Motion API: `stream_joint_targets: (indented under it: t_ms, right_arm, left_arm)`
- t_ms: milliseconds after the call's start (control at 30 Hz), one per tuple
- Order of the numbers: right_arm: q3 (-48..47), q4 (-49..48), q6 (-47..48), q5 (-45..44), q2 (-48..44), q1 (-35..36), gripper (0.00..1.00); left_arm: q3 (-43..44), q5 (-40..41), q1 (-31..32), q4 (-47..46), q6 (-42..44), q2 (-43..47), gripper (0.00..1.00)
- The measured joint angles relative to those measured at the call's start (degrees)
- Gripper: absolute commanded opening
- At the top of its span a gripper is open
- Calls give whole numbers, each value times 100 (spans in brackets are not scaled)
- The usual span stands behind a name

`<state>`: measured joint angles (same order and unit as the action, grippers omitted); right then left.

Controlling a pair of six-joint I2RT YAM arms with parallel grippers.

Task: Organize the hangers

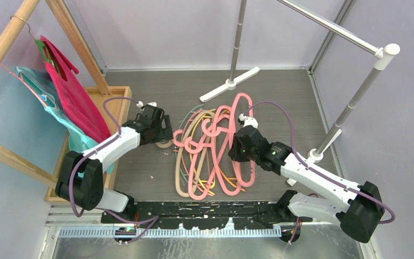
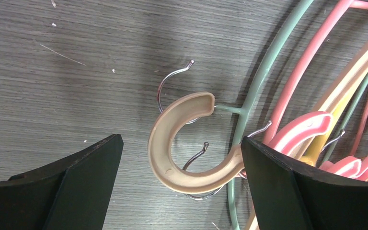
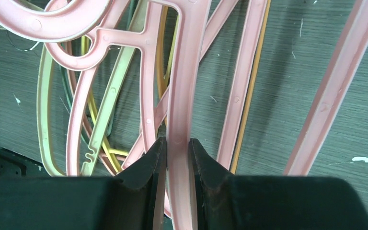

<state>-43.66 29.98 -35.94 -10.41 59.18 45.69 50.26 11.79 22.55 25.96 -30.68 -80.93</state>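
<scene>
Seen from above, the hangers lay in a tangled heap on the grey table between the two arms, most hooks toward the left side. The left gripper sat low at the heap's left edge, and the right gripper reached into its right side. A wooden rack on the left carried a magenta garment and a teal garment, and a metal rail stand stood behind. In the left wrist view, the black fingers stood wide apart with a beige hook lying on the table between them; a pale green hanger and thin wire hooks lay just beside it. In the right wrist view, the fingertips were clamped on the straight bar of a pink hanger, with other pink, yellow and pale hangers crossing beneath it.
</scene>
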Motion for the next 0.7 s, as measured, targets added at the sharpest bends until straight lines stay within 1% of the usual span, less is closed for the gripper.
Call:
stream_joint_targets:
  t_ms: [100, 233, 367, 467, 567, 700]
  right_arm:
    - [26, -28, -9, -37, 31, 0, 1]
    - [-111, -157, 37, -455, -22, 0, 1]
    - [-640, -595, 225, -927, -31, -26, 1]
    - [-1104, -1167, 398, -1163, -26, -160, 1]
    - [-1436, -1812, 457, -1172, 0, -555, 1]
    - [-1582, -2682, 227, -750, 120, -1639, 1]
  left_arm:
    - [-17, 2, 0, -2, -2, -35, 98]
    - [-26, 0, 0, -11, -11, -61, 98]
    - [-26, -4, 0, -31, -20, -118, 98]
    - [-26, -4, 0, -28, -20, -136, 98]
    - [-17, -2, 0, -28, -20, -136, 98]
    - [-11, 0, 0, -26, -20, -136, 98]
